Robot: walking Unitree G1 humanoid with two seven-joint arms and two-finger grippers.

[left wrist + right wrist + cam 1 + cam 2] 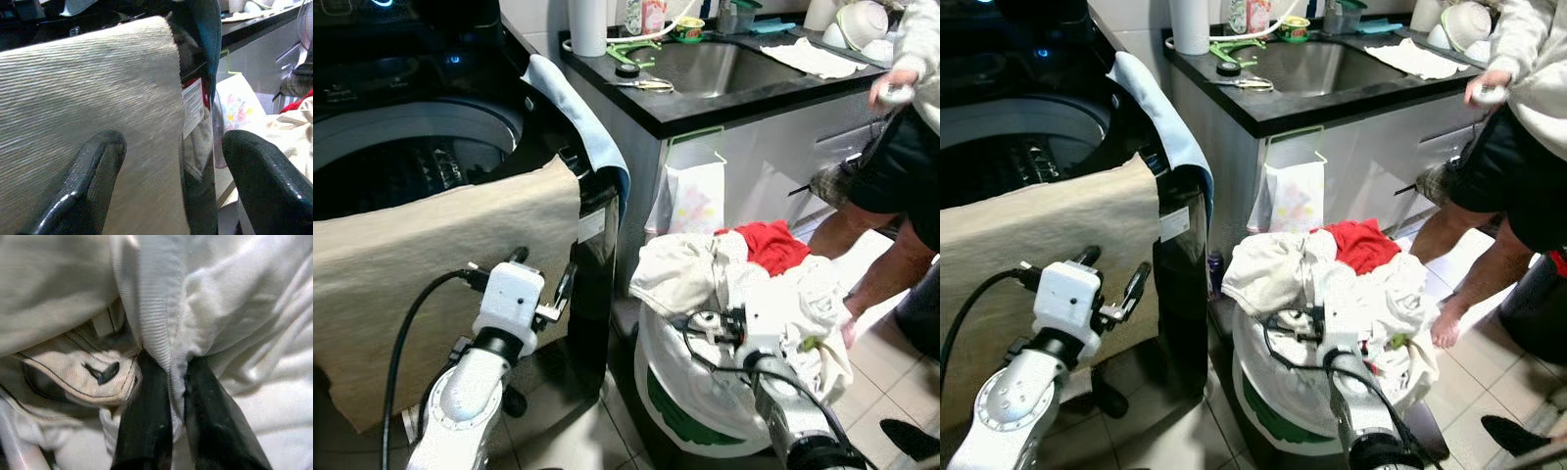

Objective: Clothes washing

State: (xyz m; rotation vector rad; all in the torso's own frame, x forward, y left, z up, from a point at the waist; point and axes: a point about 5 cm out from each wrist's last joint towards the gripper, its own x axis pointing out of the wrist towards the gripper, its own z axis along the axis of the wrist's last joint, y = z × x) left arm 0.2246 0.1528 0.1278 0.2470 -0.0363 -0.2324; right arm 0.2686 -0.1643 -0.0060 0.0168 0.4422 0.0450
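Laundry corner, basket (685, 411) heaped with clothes, my right gripper (171, 382) pinching white garment (161, 308), left gripper (171, 186) spread by beige towel (431, 255).

Both eye views look down from the head, sharing washer (421, 147) and basket (1273, 392). Left wrist faces the towel (88, 98) closely; right wrist, seemingly, presses into laundry (234, 308).

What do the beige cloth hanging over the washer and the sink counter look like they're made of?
The beige ribbed cloth draped over the black washing machine looks like a coarse woven textile, matte, with fine ridges in the left wrist view. The black counter looks like polished stone or laminate, since it shows glossy reflections.
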